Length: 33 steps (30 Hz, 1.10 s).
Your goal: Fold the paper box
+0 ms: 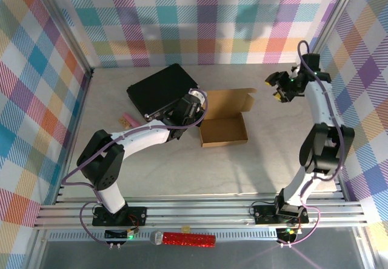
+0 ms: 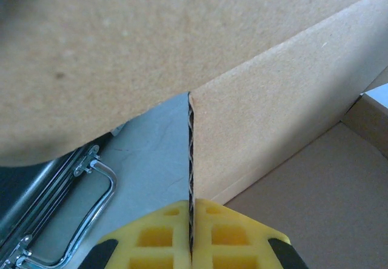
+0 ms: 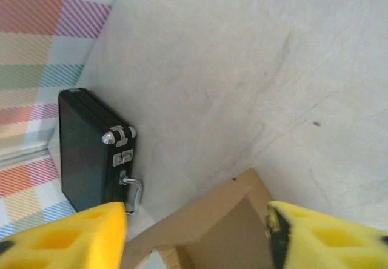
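The left hand (image 2: pixel 191 239) is pinching a thin upright wall of the paper box (image 2: pixel 273 117). Its two yellow fingertips are pressing together with the corrugated edge of the cardboard running straight up between them. In the left wrist view a broad brown flap is leaning across the top, blurred where it comes closest to the lens. The floor of the box is showing at the lower right.

From above, the left hand (image 1: pixel 195 99) is sitting at the far left corner of the paper box (image 1: pixel 224 129). The box is lying near the middle of the tabletop (image 1: pixel 242 166) as an open shallow tray, with a wide flap spreading out on its far side. Just left of it the black case (image 1: pixel 160 87) is lying flat. Its metal handle (image 2: pixel 97 202) is facing the box, and whether the two are touching I cannot tell. A small pink object (image 1: pixel 128 120) is lying on the tabletop just beyond the left forearm, near the case.

The right hand (image 1: pixel 277 90) is hovering over the far right of the tabletop, well apart from the box and gripping nothing. In its own view the right hand (image 3: pixel 197 235) is standing wide, with a corner of the box (image 3: pixel 224 220) and the case (image 3: pixel 85 154) showing below. A red glittery cylinder (image 1: pixel 182 239) is resting near the arms' bases.
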Tool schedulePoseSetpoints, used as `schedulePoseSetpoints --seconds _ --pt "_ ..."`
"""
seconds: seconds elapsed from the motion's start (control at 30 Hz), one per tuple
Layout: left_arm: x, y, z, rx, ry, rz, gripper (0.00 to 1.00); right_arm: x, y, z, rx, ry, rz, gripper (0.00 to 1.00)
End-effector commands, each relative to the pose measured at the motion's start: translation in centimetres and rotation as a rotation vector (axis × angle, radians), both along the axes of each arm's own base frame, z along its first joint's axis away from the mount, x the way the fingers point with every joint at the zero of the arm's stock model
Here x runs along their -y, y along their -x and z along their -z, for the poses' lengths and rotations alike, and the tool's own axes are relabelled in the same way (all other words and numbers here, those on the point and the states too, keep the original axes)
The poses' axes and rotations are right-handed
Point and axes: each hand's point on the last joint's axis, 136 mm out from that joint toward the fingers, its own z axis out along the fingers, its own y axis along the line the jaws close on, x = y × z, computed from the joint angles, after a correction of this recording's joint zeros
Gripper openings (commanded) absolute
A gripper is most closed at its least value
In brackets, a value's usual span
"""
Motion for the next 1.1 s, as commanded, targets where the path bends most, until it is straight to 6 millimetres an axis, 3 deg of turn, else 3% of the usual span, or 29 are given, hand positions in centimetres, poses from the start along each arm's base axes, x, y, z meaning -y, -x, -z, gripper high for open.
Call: schedulePoseSetpoints --seconds 0.0,0.1,0.2,0.3,0.43,0.7,0.87,0.97,1.07 --pt "-0.7 -0.8 -0.3 0.021 -0.009 -0.016 0.0 -2.9 2.2 1.9 -0.142 -0.136 -0.062 0.55" --pt "-0.7 -1.0 -0.3 0.012 -0.008 -0.013 0.0 -3.0 2.8 1.3 -0.009 -0.079 -0.117 0.4" --pt "-0.7 -1.2 -0.2 0.003 -0.008 -0.005 0.0 -3.7 3.6 -1.2 0.311 0.083 -0.269 0.55" --pt "-0.7 -1.3 -0.2 -0.008 -0.015 0.016 0.0 -3.8 4.1 -1.9 0.523 0.237 -0.399 0.58" --pt "-1.3 -1.5 0.1 -0.023 -0.028 0.032 0.0 -5.7 3.8 -2.8 0.811 0.35 -0.57 0.64" --pt "-2.5 -2.2 0.4 -0.049 -0.025 0.044 0.0 -7.6 2.2 1.1 0.764 0.419 -0.776 0.63" --pt "-2.4 -2.6 0.8 -0.062 -0.033 0.056 0.0 -11.0 1.5 1.9 0.768 0.407 -0.895 0.59" --pt "-2.6 -3.0 0.9 -0.062 -0.038 0.048 0.0 -11.9 1.0 2.2 0.742 0.396 -0.912 0.51" --pt "-3.0 -3.6 0.9 -0.067 -0.034 0.016 0.0 -12.1 0.9 2.6 0.702 0.4 -0.907 0.31"
